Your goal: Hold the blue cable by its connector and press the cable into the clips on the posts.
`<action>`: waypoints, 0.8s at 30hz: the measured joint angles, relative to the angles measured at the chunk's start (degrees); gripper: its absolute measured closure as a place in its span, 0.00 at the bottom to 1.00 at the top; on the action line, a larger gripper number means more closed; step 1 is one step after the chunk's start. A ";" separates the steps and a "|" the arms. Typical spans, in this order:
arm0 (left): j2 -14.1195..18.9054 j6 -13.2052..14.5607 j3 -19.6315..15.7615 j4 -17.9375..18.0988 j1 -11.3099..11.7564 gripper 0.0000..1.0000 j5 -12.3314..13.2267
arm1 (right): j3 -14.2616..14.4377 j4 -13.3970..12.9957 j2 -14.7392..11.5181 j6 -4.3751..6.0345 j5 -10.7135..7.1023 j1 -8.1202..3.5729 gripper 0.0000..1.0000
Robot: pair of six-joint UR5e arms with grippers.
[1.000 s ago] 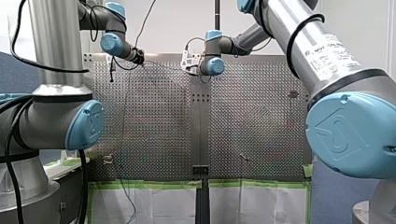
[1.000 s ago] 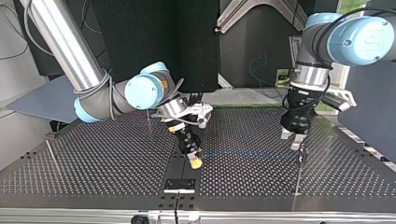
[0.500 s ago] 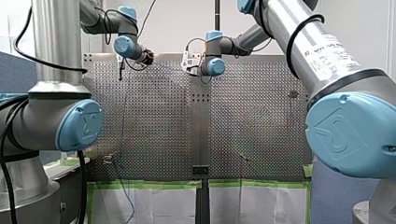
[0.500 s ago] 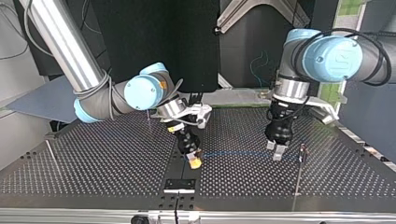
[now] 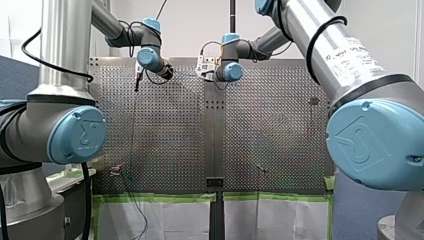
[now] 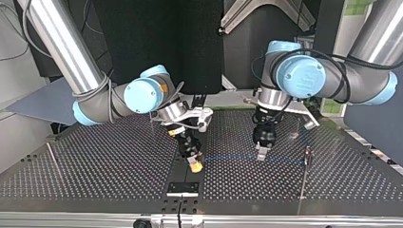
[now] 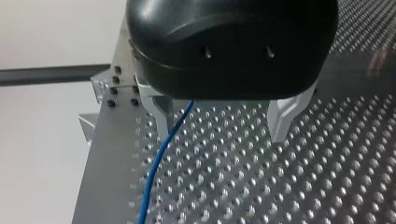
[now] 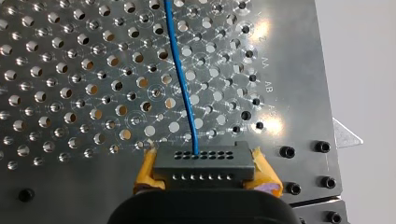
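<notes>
Jaws clamped, my right gripper [image 8: 205, 171] grips one connector [image 8: 204, 158], one blue cable [image 8: 180, 70].

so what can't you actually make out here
Thin metal post: clip too small in the top view to tell whether the thin blue cable sits in it.
My left end effector: in the left wrist view its black body hides the cable above the fingers.
My right end effector, shut on the black rectangular connector: hidden behind its wrist in the front view.

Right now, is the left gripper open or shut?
Open: left gripper fingers stand apart; the blue cable passes between them, beside one finger.
</notes>
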 joint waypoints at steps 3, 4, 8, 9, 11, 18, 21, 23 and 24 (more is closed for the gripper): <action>-0.17 1.07 0.56 0.04 0.47 0.00 -1.42 | 0.03 0.01 0.00 -0.03 -0.02 -0.02 1.00; -0.19 1.29 0.82 0.05 0.67 0.00 -2.03 | 0.08 0.02 0.00 -0.06 -0.02 -0.05 1.00; -0.21 1.59 1.58 0.06 1.28 0.00 -3.98 | 0.39 0.02 0.03 -0.22 -0.03 -0.18 1.00; -0.22 1.64 1.73 0.06 1.37 0.00 -4.44 | 0.45 0.02 0.03 -0.25 -0.03 -0.20 1.00; -0.22 1.76 2.05 0.06 1.55 0.00 -5.53 | 0.54 0.02 0.03 -0.32 -0.03 -0.25 1.00; -0.23 1.91 2.84 0.06 1.91 0.00 -8.86 | 0.60 0.02 0.06 -0.39 -0.03 -0.27 1.00; -0.23 1.91 3.00 0.06 1.97 0.00 -10.39 | 0.61 0.02 0.06 -0.39 -0.03 -0.28 1.00; -0.24 1.91 3.04 0.06 2.02 0.00 -11.53 | 0.62 0.02 0.06 -0.39 -0.03 -0.27 1.00; -0.24 1.90 3.06 0.06 2.04 0.00 -12.03 | 0.62 0.02 0.06 -0.39 -0.03 -0.28 1.00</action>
